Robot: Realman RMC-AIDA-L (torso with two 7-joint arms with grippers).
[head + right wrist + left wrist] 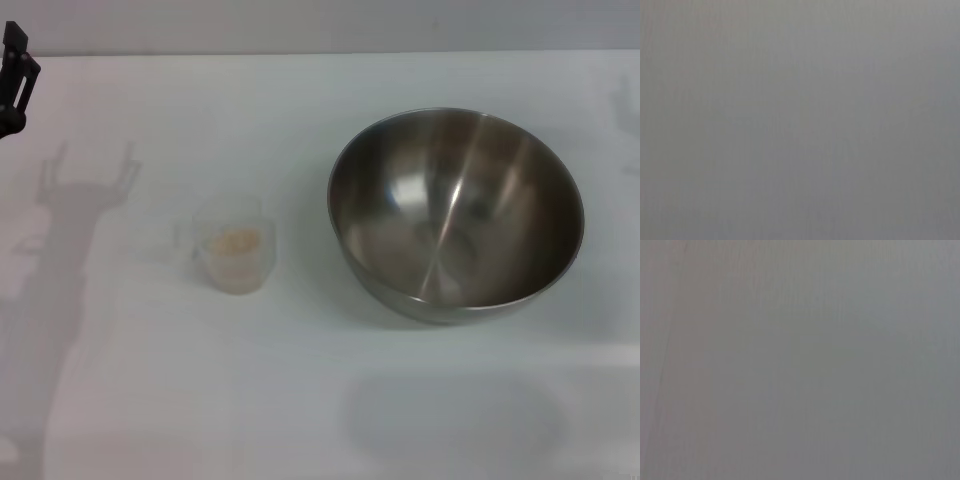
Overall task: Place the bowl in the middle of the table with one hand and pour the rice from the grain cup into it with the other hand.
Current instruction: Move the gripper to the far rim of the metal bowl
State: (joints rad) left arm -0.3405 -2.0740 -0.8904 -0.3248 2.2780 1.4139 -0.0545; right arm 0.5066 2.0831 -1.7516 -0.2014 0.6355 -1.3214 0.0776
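The bowl (456, 212) is a large shiny steel bowl, standing upright and empty on the white table (300, 400), right of centre in the head view. The grain cup (234, 250) is a small clear plastic cup standing upright to the bowl's left, apart from it. It holds a shallow layer of pale rice (238, 241). A black part of my left gripper (14, 80) shows at the far left edge, well away from the cup. My right gripper is out of view. Both wrist views show only plain grey.
The left arm's shadow (80, 200) falls on the table to the left of the cup. The table's far edge (320, 52) runs along the top of the head view.
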